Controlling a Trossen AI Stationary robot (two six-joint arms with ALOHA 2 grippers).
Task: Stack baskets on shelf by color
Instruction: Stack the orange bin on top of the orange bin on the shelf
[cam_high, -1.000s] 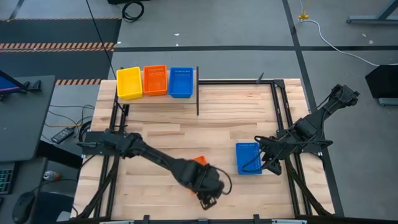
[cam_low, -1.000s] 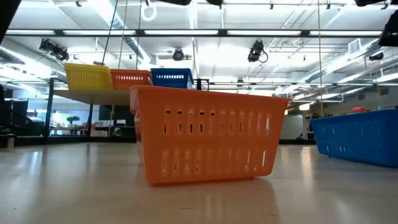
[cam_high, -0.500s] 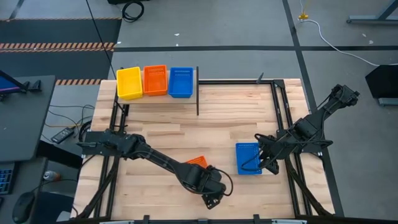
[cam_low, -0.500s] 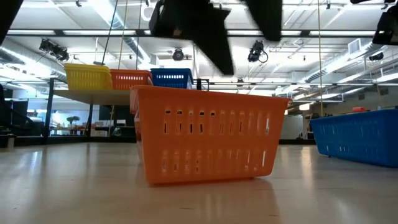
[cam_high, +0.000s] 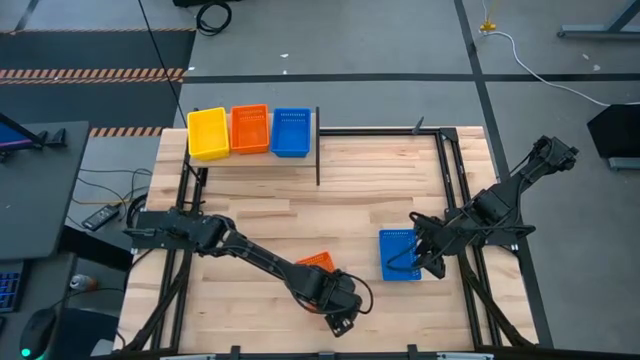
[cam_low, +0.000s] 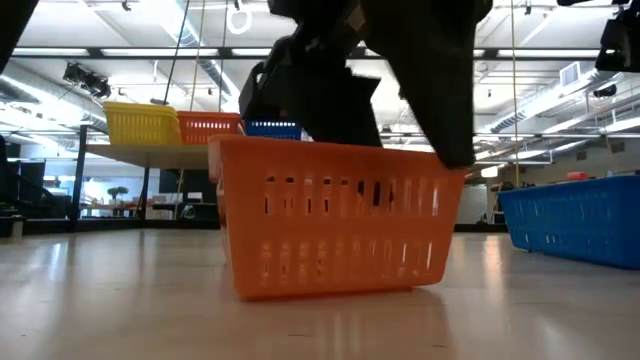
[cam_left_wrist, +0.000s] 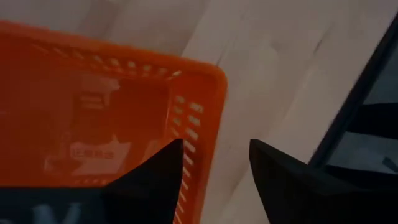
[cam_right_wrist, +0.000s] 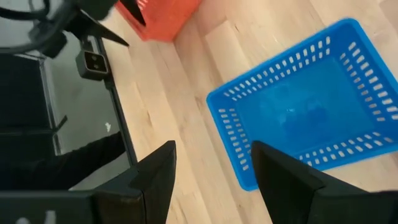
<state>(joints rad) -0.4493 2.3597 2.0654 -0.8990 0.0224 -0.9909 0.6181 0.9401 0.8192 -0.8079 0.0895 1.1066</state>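
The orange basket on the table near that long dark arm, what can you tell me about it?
The orange basket is a small, shallow rectangular tub that looks like plastic, with slotted walls and a rolled rim. It sits upright on the wooden tabletop, apart from the blue basket to its side. The left end effector has its open fingers straddling one wall near a corner, one finger inside and one outside. A faint label shows on its floor.

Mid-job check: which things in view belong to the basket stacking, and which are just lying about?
Part of the job:
- orange basket, left gripper open, straddling its wall
- blue basket on the table, right gripper open beside it
- shelf holding yellow, orange and blue baskets

Lying about:
- remote-like device beside the table
- white cable on the floor
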